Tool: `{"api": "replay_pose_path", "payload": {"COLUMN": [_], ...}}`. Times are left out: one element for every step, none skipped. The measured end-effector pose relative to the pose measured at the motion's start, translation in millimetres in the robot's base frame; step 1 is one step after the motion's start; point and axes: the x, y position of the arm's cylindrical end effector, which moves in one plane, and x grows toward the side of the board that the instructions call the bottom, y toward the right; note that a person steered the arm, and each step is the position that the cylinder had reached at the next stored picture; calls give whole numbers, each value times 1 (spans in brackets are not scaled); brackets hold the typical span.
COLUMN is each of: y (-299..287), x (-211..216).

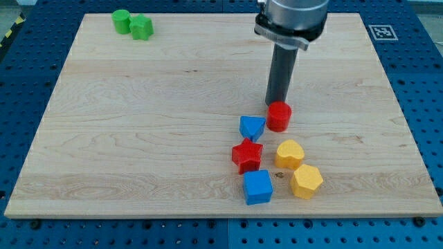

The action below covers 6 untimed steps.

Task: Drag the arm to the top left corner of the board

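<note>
My tip (277, 104) is at the end of the dark rod, right of the board's middle. It stands just behind a red cylinder (279, 116), touching or nearly touching its top edge. The wooden board's (138, 124) top left corner is far off at the view's upper left. Two green blocks sit near that corner: a green cylinder (122, 21) and a green star block (142, 28), side by side.
Below the tip lies a cluster: a blue triangular block (252, 127), a red star (247, 155), a blue cube (257, 187), a yellow heart-like block (289, 153) and a yellow hexagonal block (306, 181). A fiducial tag (381, 32) marks the top right corner.
</note>
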Motion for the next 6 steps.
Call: {"api": "replay_pose_path", "payload": {"y": [14,9,-43,-135,-241,-345], "x": [23,-7,-63,-85,-111,-156]}}
